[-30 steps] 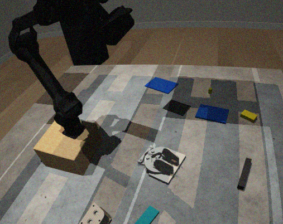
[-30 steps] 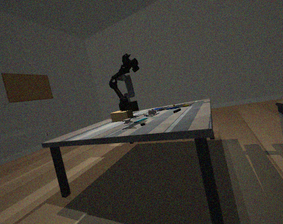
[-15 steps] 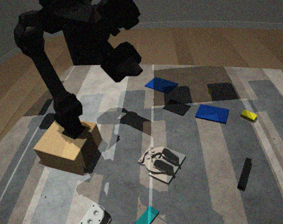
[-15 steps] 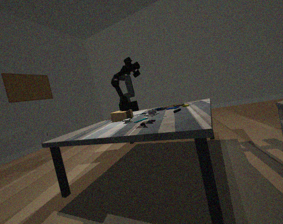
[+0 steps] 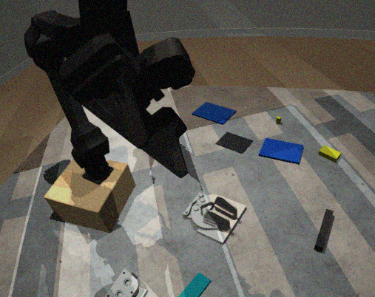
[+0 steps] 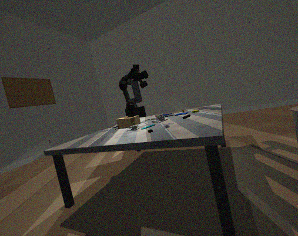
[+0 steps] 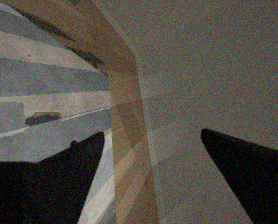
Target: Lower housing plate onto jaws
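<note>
A white square plate (image 5: 226,236) with a rounded ribbed part lies on the table (image 5: 248,260); two dark jaw-like shapes sit side by side on it. A second pale plate (image 5: 126,285) with round holes lies near the bottom edge, partly cut off. I cannot tell for certain which is the housing plate, nor see the pins or stubs. My gripper (image 7: 153,134) is open, with nothing between its fingers. In the top view the dark hand hangs high to the upper left of the white plate, not touching it.
A wooden block (image 5: 79,191) (image 6: 128,122) stands at left under a dark arm part. Blue plates (image 5: 214,112) (image 5: 282,151), a dark square (image 5: 234,142), a yellow block (image 5: 330,153), a dark bar (image 5: 325,230) and a teal strip (image 5: 196,286) lie around the white plate.
</note>
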